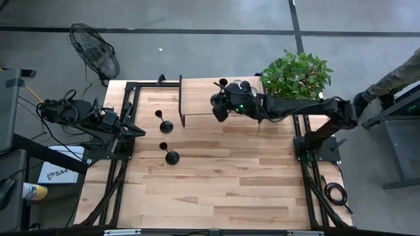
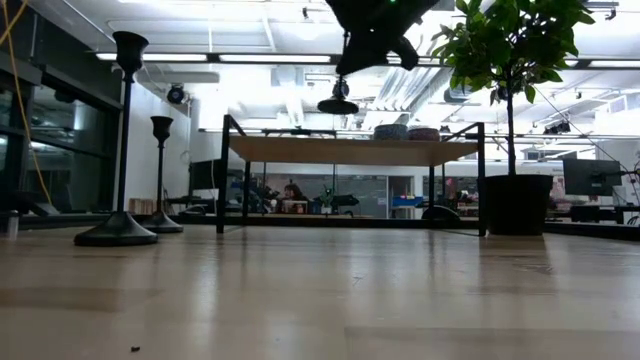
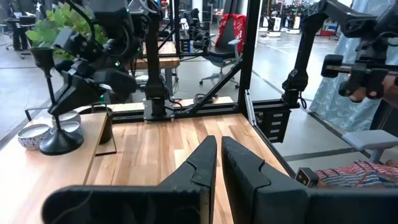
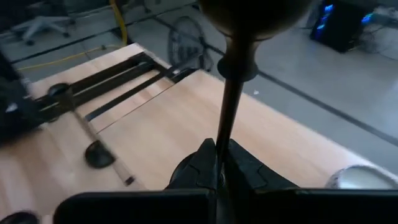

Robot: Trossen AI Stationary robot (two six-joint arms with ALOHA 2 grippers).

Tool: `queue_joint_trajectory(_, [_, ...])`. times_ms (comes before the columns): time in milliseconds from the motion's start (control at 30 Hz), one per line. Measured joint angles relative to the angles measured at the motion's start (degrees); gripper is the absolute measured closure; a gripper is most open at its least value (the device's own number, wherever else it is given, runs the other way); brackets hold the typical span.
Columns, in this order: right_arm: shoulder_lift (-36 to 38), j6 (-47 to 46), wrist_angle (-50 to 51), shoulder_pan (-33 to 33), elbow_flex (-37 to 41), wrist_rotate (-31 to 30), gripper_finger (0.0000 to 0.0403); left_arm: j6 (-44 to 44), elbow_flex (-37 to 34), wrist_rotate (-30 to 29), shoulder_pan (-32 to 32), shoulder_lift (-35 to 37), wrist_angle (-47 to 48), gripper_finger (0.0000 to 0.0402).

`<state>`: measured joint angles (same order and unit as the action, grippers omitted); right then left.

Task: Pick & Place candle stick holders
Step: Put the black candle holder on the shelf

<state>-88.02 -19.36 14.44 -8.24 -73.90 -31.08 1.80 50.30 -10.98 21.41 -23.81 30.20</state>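
One candle holder (image 4: 227, 118) is clamped by its stem in the right gripper (image 4: 219, 163) above the raised shelf (image 1: 200, 98), two others (image 1: 166, 124) (image 1: 171, 156) stand on the table (image 1: 216, 183), and the left gripper (image 3: 217, 163) is held closed, empty, at the table's left edge.

Pretty bright and even overall thanks to the ceiling light strips (image 2: 300, 57) blowing out a bit in the low view, with soft glare on the table (image 2: 320, 300) up close where it goes blurry, and the right wrist view is dimmer and smeary.
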Motion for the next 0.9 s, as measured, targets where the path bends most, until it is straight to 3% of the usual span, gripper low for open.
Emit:
queue_joint_trajectory(233, [0.5,0.4,-2.0,-2.6,1.7,6.8,0.0402,0.0,0.0,0.0,0.0,0.0,0.0,0.0376])
queue_joint_trajectory(900, [-3.2,-2.9,-1.8,-4.9,1.7,6.0,0.0402,0.0,0.0,0.0,0.0,0.0,0.0,0.0376])
